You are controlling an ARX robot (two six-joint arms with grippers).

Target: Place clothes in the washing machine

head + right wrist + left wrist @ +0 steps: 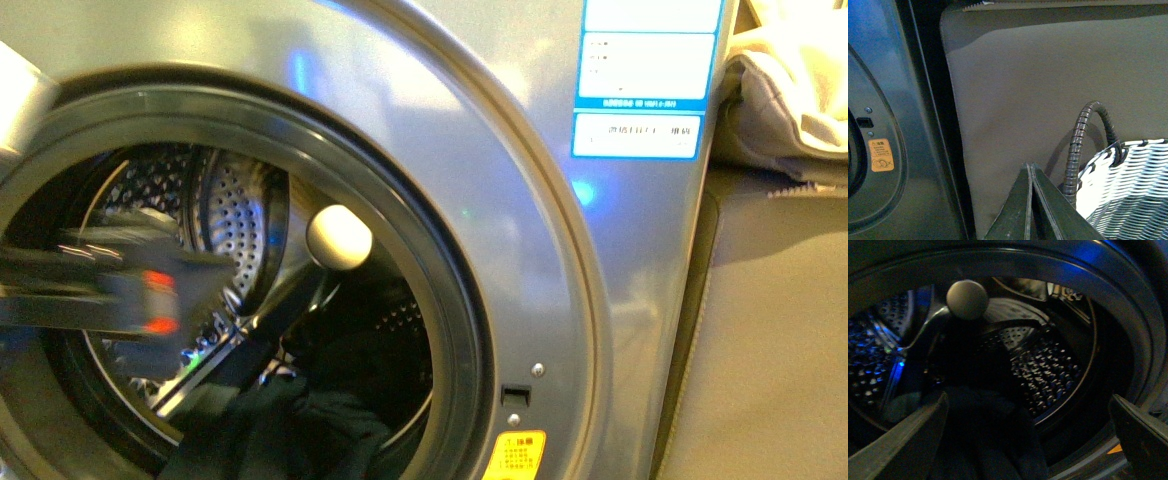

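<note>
The silver-grey washing machine (520, 200) fills the front view, its porthole open on the perforated steel drum (235, 215). The dark clothes (290, 430) lie heaped at the drum's lower lip. My left arm (110, 285) shows as a blur reaching in from the left. In the left wrist view my left gripper (1028, 440) is open at the drum mouth, and the clothes (983, 425) lie between its fingers (908, 440), loose. My right gripper (1030, 167) is shut and empty, beside the machine's front panel (893, 100).
A pale round knob (338, 237) sits inside the porthole. A white woven basket (1128, 190) with a dark handle (1083, 135) is next to my right gripper. A brown cushion (780, 330) stands right of the machine, with cream-beige padded fabric (790, 90) above it.
</note>
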